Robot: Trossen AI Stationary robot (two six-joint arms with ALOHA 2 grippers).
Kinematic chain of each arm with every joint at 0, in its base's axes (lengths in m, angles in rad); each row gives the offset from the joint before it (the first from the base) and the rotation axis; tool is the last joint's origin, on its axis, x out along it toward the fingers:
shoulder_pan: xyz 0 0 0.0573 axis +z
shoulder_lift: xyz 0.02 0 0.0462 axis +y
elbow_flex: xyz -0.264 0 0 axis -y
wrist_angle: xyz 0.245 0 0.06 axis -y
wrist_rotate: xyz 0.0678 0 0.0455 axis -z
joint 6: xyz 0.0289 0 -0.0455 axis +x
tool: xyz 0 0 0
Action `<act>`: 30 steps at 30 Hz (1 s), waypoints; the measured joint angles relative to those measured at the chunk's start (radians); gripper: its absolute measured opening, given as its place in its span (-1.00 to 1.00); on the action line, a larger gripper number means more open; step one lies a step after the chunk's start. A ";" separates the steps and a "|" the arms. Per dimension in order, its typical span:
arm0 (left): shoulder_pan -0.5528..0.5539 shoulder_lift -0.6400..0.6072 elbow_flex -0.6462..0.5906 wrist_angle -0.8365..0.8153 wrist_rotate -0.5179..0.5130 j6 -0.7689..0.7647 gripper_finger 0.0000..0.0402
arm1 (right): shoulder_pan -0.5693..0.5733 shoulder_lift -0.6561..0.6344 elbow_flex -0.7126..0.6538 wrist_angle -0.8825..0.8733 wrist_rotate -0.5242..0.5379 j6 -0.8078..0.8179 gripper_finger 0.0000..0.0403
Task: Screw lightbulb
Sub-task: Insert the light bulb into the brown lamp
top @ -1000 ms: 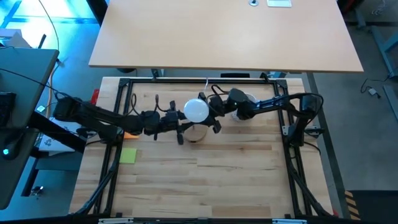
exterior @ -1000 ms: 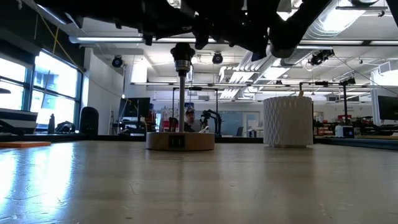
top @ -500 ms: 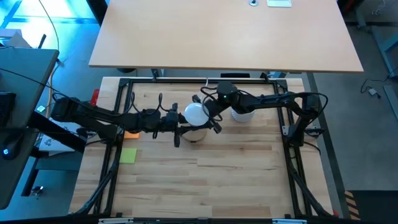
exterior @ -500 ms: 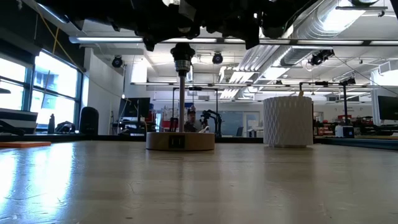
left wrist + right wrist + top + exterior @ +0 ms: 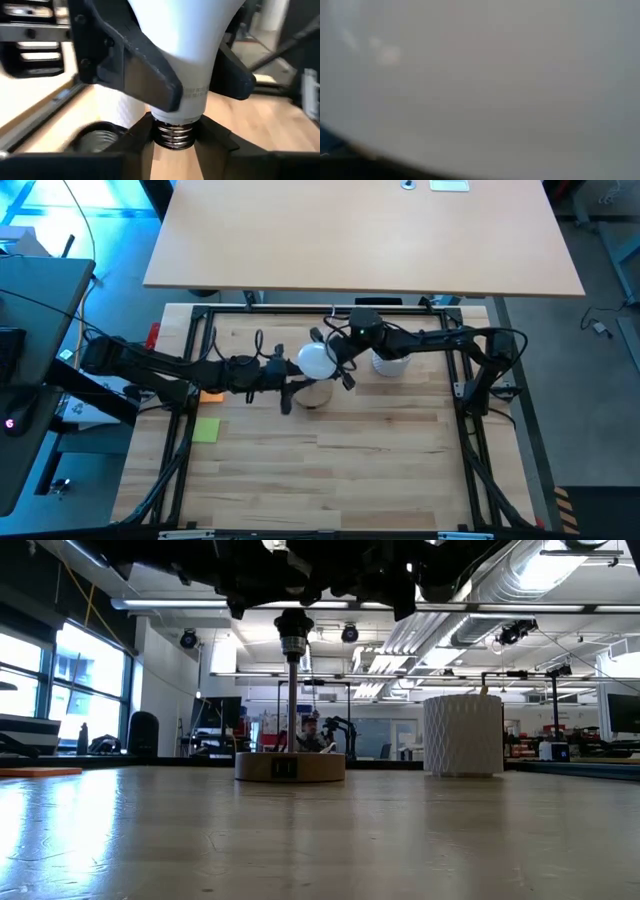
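The white lightbulb [image 5: 316, 360] hangs in the air over the middle of the table, globe up, and both grippers are shut on it. My left gripper [image 5: 175, 142] reaches in from the table's left and has the silvery screw neck. My right gripper [image 5: 335, 360] comes from the right and clasps the bulb higher up. The bulb fills the right wrist view. Below stands the round wooden disc [image 5: 290, 766] with its upright stem and dark socket [image 5: 95, 137]. The neck is beside the socket, not in it. My left gripper pinches the threaded screw neck [image 5: 175, 131] between its two fingers [image 5: 140, 142], one on each side. It comes nearly level from the table's left. The bulb stands up from the hold, globe above, lifted clear of the table and the socket. My right gripper has its two fingers [image 5: 130, 65] on opposite sides of the bulb's tapering part [image 5: 200, 75], just below the globe and above the neck. It reaches in level from the table's right. The bulb is clear of everything below.
A white latticed cup [image 5: 462, 735] stands on the table right of the disc, under my right arm. A green note [image 5: 206, 430] and an orange object [image 5: 210, 395] lie at the left. The near half of the table holds nothing. A person sits in the far room [image 5: 312, 730].
My right hand has rolled about the bulb. Its wrist has swung toward the table's far edge while its fingers have stayed at the bulb. The bulb and my left gripper have kept their place above the socket.
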 joint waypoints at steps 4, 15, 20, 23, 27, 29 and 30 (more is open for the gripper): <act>-0.012 -0.018 -0.007 -0.129 -0.083 -0.026 -0.07 | -0.078 -0.010 0.007 0.028 -0.046 0.060 -0.34; -0.120 -0.016 -0.024 -0.019 -0.462 0.079 0.15 | -0.130 0.007 0.003 0.045 -0.158 0.111 -0.34; -0.154 -0.048 0.039 -0.020 -0.509 0.149 0.15 | -0.130 0.006 0.002 0.051 -0.179 0.094 -0.34; -0.156 -0.062 0.048 -0.123 -0.546 0.116 0.15 | -0.137 0.007 0.002 0.043 -0.179 0.093 -0.34; -0.105 -0.066 0.052 -0.330 -0.657 -0.060 0.15 | -0.140 0.007 0.002 0.068 -0.184 0.101 -0.34; -0.061 -0.033 0.037 -0.368 -0.625 -0.134 0.17 | -0.141 0.007 0.002 0.072 -0.192 0.109 -0.34; -0.041 -0.016 0.023 -0.355 -0.585 -0.152 0.18 | -0.141 0.007 0.002 0.072 -0.195 0.109 -0.34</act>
